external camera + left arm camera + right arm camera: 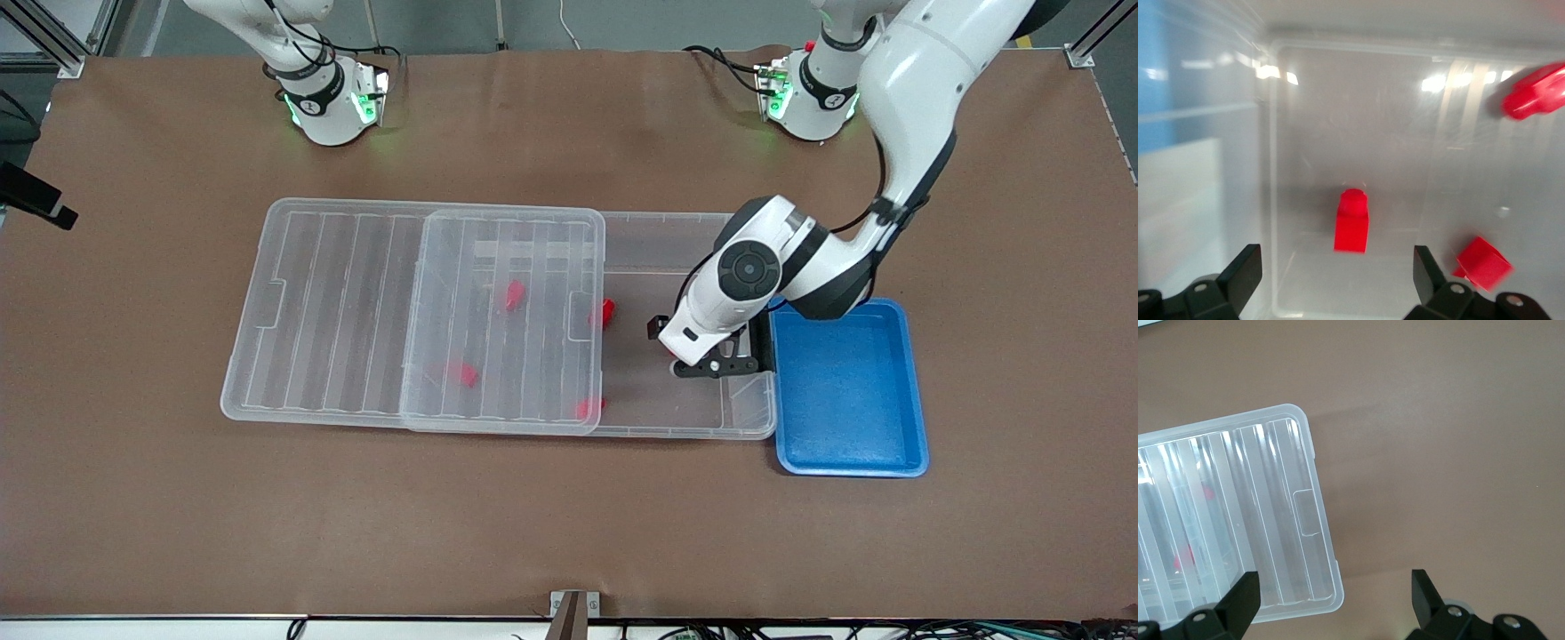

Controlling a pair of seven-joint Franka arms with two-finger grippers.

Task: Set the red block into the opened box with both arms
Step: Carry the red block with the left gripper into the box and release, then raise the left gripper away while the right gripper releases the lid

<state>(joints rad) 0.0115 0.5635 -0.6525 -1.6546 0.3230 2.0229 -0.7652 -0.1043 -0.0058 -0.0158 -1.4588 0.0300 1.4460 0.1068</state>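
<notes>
Brown covering lay over the whole surface in the front view, with the box at its middle, its ribbed lid slid toward the right arm's end. The left hand hung inside the uncovered part of the box, beside the blue tray; the right arm waited, its hand only partly in that view.

From the left wrist, that hand's fingers stood wide apart and empty, and the red block, oblong with a stub end, lay on the box floor between them, so the placing looked done and only withdrawal remained.

From the right wrist, the right hand stood wide and empty above the lid's corner.
</notes>
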